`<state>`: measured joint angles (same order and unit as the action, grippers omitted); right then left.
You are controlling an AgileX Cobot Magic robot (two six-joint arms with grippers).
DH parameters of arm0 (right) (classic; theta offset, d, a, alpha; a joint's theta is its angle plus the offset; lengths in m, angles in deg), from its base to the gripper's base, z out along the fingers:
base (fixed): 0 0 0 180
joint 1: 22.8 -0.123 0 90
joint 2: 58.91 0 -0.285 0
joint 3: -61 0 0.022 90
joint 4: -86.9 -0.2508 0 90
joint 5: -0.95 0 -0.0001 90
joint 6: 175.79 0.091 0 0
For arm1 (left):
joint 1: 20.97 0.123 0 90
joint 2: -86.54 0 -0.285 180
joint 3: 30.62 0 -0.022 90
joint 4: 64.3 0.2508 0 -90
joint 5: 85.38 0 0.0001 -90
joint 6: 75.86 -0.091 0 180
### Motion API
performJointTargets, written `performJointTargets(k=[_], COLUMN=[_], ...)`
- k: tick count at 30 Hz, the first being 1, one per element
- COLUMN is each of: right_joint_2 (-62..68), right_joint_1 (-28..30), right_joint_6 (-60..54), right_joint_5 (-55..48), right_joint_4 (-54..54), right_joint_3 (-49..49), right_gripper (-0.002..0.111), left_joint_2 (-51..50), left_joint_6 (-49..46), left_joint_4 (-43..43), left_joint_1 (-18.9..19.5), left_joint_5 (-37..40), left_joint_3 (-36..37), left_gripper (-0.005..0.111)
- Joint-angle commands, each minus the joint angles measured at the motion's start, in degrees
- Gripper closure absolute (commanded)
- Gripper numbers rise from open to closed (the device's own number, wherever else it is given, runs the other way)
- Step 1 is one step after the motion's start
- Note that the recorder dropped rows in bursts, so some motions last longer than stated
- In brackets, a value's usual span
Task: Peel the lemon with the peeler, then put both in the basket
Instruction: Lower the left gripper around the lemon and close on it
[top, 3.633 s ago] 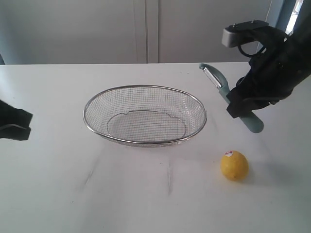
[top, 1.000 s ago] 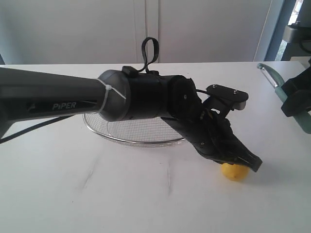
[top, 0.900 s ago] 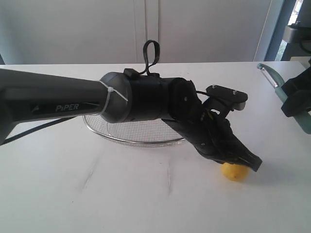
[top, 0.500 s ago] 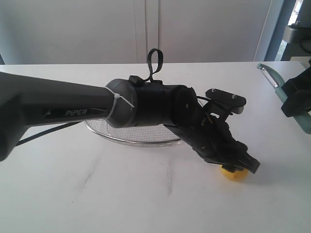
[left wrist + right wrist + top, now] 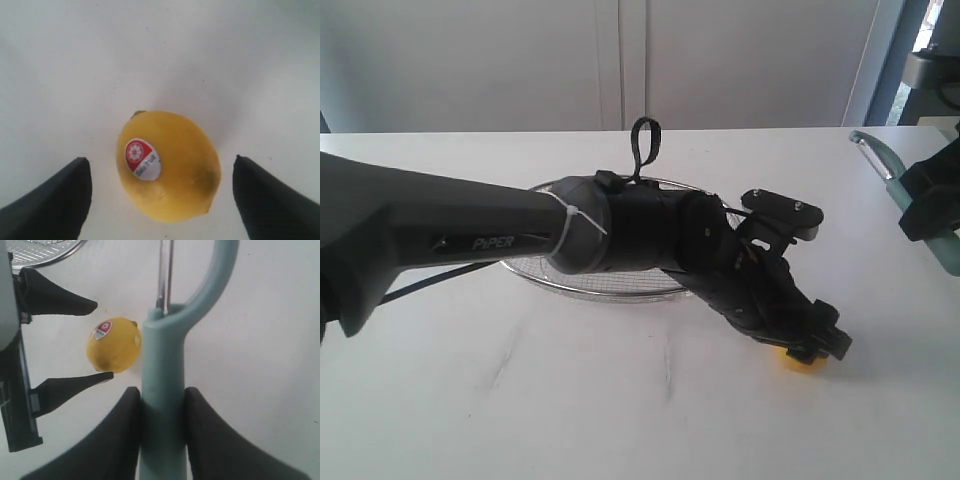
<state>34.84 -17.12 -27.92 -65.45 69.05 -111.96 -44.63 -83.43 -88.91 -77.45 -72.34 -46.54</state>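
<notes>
Lemon [image 5: 167, 165] sits on worktop [image 5: 620, 400] just outside basket [image 5: 620, 297], btwn the spread fingers of the left tool [image 5: 160, 161]. That tool is open w/ a gap each side, so the left arm is much the nearer. Lemon's long axis looks slanted to the finger-to-finger line, nub end away from the wrist cam, sticker up, so closing should pinch it roughly across the short way. Right tool [image 5: 162, 390] is clamped on the peeler [image 5: 165, 350] handle, off to the right, blade head pointing away from the wrist.
</notes>
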Motion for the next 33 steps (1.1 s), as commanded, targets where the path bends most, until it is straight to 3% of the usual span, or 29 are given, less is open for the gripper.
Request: performJointTargets(k=[1, 9, 14, 17, 19, 22, 33], right_joint_2=[-0.53, -0.53, -0.53, -0.53, -0.53, -0.53, -0.53], right_joint_1=[0.68, 0.68, 0.68, 0.68, 0.68, 0.68, 0.68], right_joint_6=[0.08, 0.62, 0.9, 0.9, 0.9, 0.9, 1.53], right_joint_5=[0.41, 0.48, 0.37, 0.37, 0.37, 0.37, 1.24], right_joint_4=[-0.22, -0.44, -0.56, -0.56, -0.56, -0.56, -0.55], right_joint_3=[-0.63, -0.63, -0.63, -0.63, -0.63, -0.63, -0.63], right_gripper=[0.108, 0.108, 0.108, 0.108, 0.108, 0.108, 0.108], left_joint_2=[-0.95, -2.79, -3.87, -3.91, -3.91, -3.91, 1.94], left_joint_6=[0.02, -0.14, 0.04, 0.04, 0.04, 0.04, -0.38], left_joint_4=[-1.81, -1.58, -6.76, -6.93, -10.49, -10.88, -9.34], left_joint_1=[-0.25, -0.25, -0.25, -0.25, -0.25, -0.25, -0.15], left_joint_5=[-0.34, -2.02, -2.56, -1.93, -1.01, -1.01, 9.18], left_joint_3=[-0.21, -0.21, -0.21, -0.21, -0.21, -0.21, -0.21], left_gripper=[0.027, 0.027, 0.028, 0.043, 0.077, 0.104, 0.107])
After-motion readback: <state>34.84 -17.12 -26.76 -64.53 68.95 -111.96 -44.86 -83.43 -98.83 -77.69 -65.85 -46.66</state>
